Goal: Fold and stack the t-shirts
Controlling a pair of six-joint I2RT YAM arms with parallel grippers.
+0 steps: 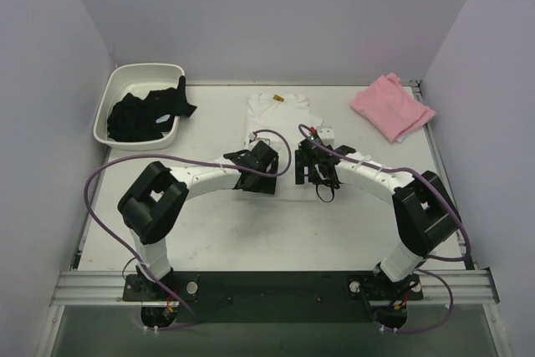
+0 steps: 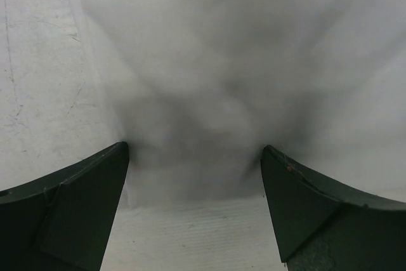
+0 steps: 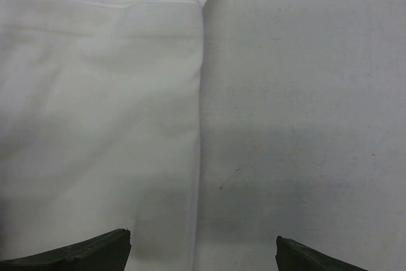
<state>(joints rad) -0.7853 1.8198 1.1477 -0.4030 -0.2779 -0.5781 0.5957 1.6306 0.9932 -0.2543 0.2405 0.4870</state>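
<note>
A white t-shirt [image 1: 280, 119] lies flat mid-table, its yellow neck tag [image 1: 279, 99] at the far end. A pink t-shirt [image 1: 390, 106] sits folded at the back right. My left gripper [image 1: 257, 175] hangs open over the white shirt's near folded edge, and the fold lies between its fingers [image 2: 82, 207]. My right gripper [image 1: 311, 171] is open too, straddling the shirt's right side edge [image 3: 101, 125]. One of its fingers [image 3: 95, 252] is over cloth and the other over bare table. Neither gripper holds anything.
A white plastic tub [image 1: 113, 94] at the back left holds a black garment [image 1: 146, 114] that drapes over its rim. Walls close off the table at the back and both sides. Purple cables loop beside both arms.
</note>
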